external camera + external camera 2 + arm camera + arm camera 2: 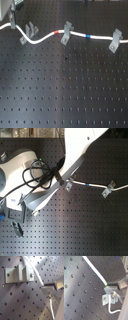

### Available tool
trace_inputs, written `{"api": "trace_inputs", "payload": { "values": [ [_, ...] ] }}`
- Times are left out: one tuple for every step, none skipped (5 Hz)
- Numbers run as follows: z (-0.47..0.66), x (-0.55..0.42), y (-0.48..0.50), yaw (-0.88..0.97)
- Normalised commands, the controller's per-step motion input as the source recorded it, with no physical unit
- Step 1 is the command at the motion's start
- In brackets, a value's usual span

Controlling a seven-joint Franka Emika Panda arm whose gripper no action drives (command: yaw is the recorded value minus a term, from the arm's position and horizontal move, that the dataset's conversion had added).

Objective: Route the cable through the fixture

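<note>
The cable (80, 34) lay along the board's (65, 90) far edge, passing beside the fixture (28, 32), apparently not yet through it. Gripper state: cannot tell.

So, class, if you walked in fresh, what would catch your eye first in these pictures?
First, the white cable snaking across the far part of the dark perforated board in the first exterior view, with its red band and blue band. Then the fixture, a grey clip with two upright tabs, filling the first wrist view beside the cable.
</note>
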Motion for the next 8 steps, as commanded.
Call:
{"api": "trace_inputs", "payload": {
  "values": [
    [-0.36, 0.494, -0.188, -0.11],
    [-0.18, 0.624, -0.277, -0.20],
    [-0.10, 0.481, -0.445, -0.26],
    [0.00, -0.011, -0.493, 0.06],
    [0.01, -0.269, -0.094, 0.42],
    [0.00, -0.117, 0.234, 0.64],
    [0.08, -0.050, 0.091, 0.82],
    [0.11, -0.218, 0.062, 0.75]
  ]
}}
